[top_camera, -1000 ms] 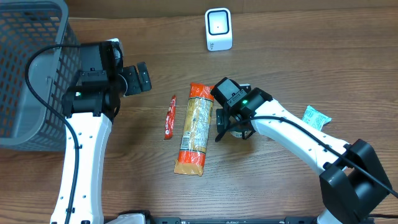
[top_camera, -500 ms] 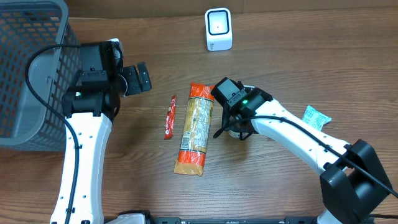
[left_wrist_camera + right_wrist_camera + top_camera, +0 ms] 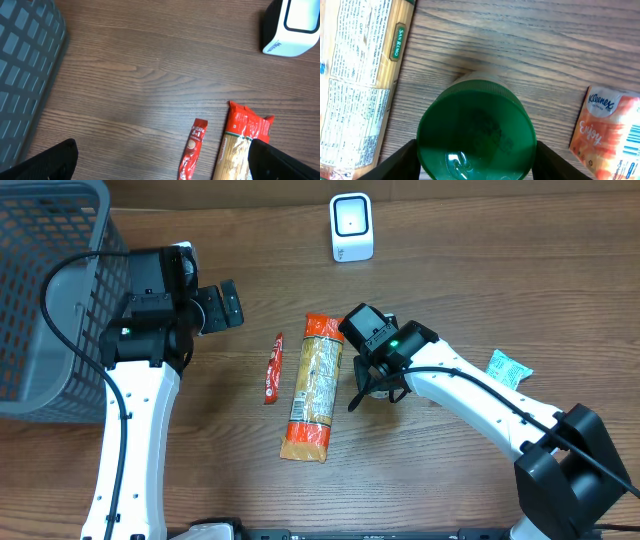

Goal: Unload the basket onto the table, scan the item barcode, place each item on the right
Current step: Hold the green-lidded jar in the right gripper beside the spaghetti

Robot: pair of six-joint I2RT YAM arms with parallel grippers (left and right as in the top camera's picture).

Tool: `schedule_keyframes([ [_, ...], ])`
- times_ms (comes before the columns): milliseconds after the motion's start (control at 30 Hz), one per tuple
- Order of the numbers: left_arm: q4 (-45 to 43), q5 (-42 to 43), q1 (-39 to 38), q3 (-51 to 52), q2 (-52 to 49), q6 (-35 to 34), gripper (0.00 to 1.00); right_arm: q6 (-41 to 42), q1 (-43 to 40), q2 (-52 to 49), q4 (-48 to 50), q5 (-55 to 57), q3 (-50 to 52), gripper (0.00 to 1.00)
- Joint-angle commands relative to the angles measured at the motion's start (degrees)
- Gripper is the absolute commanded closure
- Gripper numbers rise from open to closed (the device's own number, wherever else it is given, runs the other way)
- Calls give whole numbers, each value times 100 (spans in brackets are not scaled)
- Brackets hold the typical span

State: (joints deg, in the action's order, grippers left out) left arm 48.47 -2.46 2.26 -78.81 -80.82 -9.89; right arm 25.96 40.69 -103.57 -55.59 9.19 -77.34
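A round container with a green lid (image 3: 476, 137) stands on the wooden table, filling the right wrist view. My right gripper (image 3: 476, 162) is shut on it, one black finger pressed to each side of the lid. From overhead, the right gripper (image 3: 375, 380) covers the container, just right of the pasta pack. The white barcode scanner (image 3: 352, 227) stands at the table's far edge and also shows as the scanner (image 3: 292, 27) in the left wrist view. My left gripper (image 3: 225, 305) hangs open and empty near the basket, its fingertips (image 3: 50, 160) wide apart.
A long spaghetti pack (image 3: 312, 385) and a red coffee stick (image 3: 273, 367) lie mid-table. A grey basket (image 3: 40, 280) fills the far left corner. A teal packet (image 3: 508, 368) lies to the right. An orange Kleenex pack (image 3: 607, 125) sits beside the container.
The right gripper's jaws have closed in from wide open onto the green lid. The left arm has not moved.
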Motion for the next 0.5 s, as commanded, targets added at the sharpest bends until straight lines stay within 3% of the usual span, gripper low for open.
schedule_keyframes([
  [0, -4, -72, -2, -31, -31, 72, 0, -199, 13, -24, -63, -28, 26, 16],
  [33, -4, -72, -2, -31, -31, 72, 0, -199, 13, -24, -55, -28, 26, 3],
  [67, -4, -72, -2, -31, -31, 72, 0, -199, 13, -24, -44, -28, 26, 0],
  [467, -4, -72, -2, -31, -31, 72, 0, 330, 13, -24, -22, -26, 26, 0],
])
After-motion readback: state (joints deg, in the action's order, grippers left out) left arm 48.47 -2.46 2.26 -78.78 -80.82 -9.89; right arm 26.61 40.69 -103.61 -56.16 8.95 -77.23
